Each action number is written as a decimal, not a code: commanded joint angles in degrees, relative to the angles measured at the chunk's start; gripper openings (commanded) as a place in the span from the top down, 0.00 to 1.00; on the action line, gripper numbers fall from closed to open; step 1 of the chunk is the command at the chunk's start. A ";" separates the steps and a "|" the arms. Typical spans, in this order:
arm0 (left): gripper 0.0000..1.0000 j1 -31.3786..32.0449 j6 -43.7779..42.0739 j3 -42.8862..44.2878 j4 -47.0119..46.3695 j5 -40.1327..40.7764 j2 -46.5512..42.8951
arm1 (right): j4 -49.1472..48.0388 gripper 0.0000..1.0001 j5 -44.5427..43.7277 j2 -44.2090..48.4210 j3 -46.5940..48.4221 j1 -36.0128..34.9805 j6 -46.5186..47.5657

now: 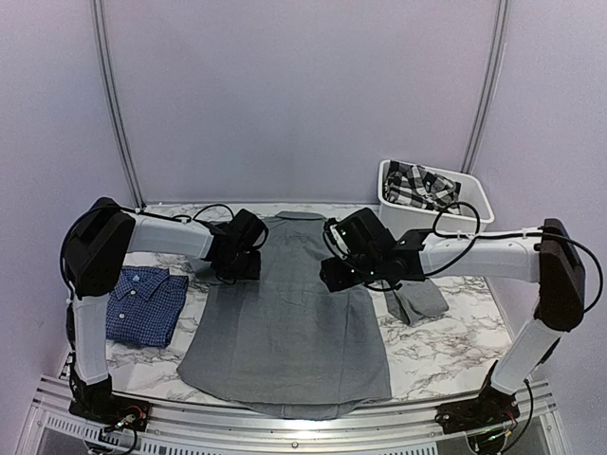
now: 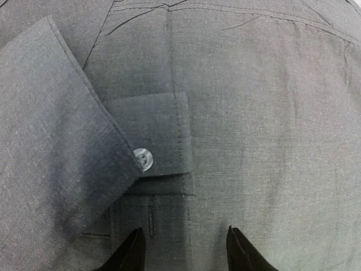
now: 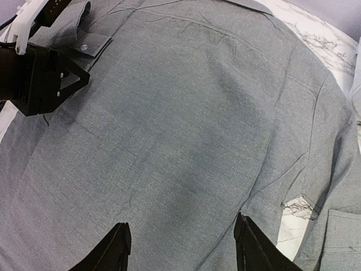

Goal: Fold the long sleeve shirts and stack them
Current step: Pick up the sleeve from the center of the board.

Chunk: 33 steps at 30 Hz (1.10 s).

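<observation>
Holding crumpled plaid cloth (image 1: 417, 185) — white plastic bin (image 1: 481, 207), far right on the marble worktop (image 1: 446, 346). Grey shirt (image 1: 285, 327): plain weave, spread flat. Blue checked shirt (image 1: 142, 303): folded rectangle. Left hand (image 2: 183, 248), right hand (image 3: 180, 248) — fingers spread above grey shirt.

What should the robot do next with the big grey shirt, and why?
Probably the right hand should move over to the right sleeve and pinch it. The grey shirt lies flat and its left cuff already rests folded onto the back, but the right sleeve sticks out sideways. The right hand is open above the cloth, holding nothing.
</observation>
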State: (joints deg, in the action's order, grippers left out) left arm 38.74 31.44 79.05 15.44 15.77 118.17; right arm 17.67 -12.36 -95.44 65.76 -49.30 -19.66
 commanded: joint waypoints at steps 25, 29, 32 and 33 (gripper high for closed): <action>0.72 -0.33 -2.09 1.78 2.71 3.65 0.91 | 0.35 0.41 -0.54 2.60 0.25 0.45 -0.76; 0.69 -0.33 -2.26 1.86 2.97 4.33 1.83 | 0.34 0.41 -0.43 2.45 0.33 0.37 -0.64; 0.68 -0.33 -2.19 2.06 3.11 4.45 2.53 | 0.43 0.41 -0.39 2.52 0.34 0.41 -0.62; 0.68 -0.33 -2.22 2.07 3.11 4.38 2.80 | 0.43 0.41 -0.36 2.54 0.29 0.39 -0.56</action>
State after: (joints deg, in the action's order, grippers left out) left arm 38.68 29.54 79.88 16.53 19.18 119.39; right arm 17.69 -12.53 -94.70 65.76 -49.25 -19.86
